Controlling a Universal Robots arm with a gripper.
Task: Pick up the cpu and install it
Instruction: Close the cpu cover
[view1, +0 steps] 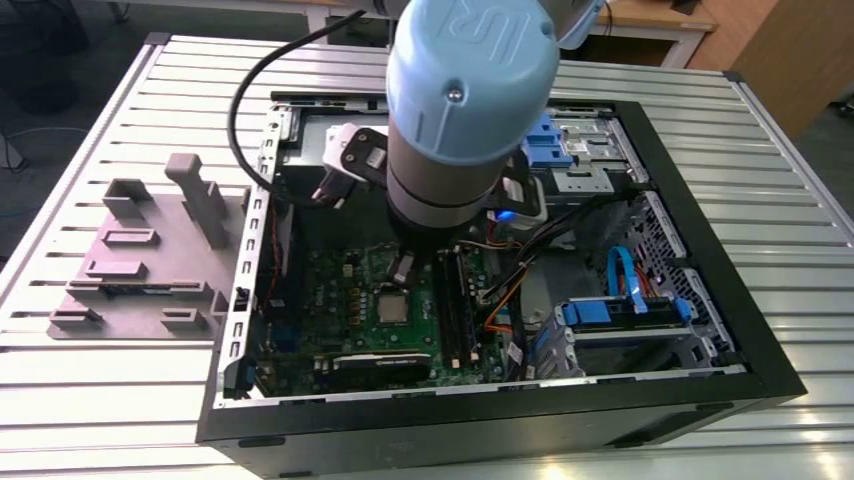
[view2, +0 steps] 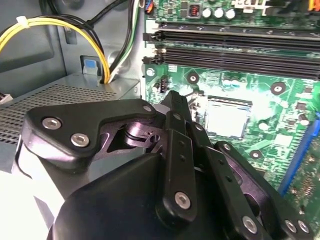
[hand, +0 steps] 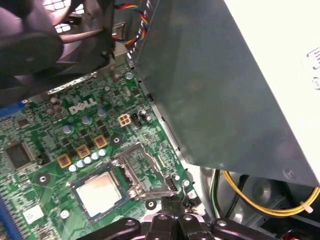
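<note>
the cpu (hand: 100, 194) sits socketed (partly glared in the second wrist view).

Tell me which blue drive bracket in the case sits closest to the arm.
The blue bracket tucked right beside the arm. The other blue bracket sits apart, lower and toward the exterior view's right.

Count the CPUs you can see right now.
1. The cpu sits in its socket on the motherboard, just ahead of the gripper in both wrist views. Others could be hidden behind the arm.
</note>
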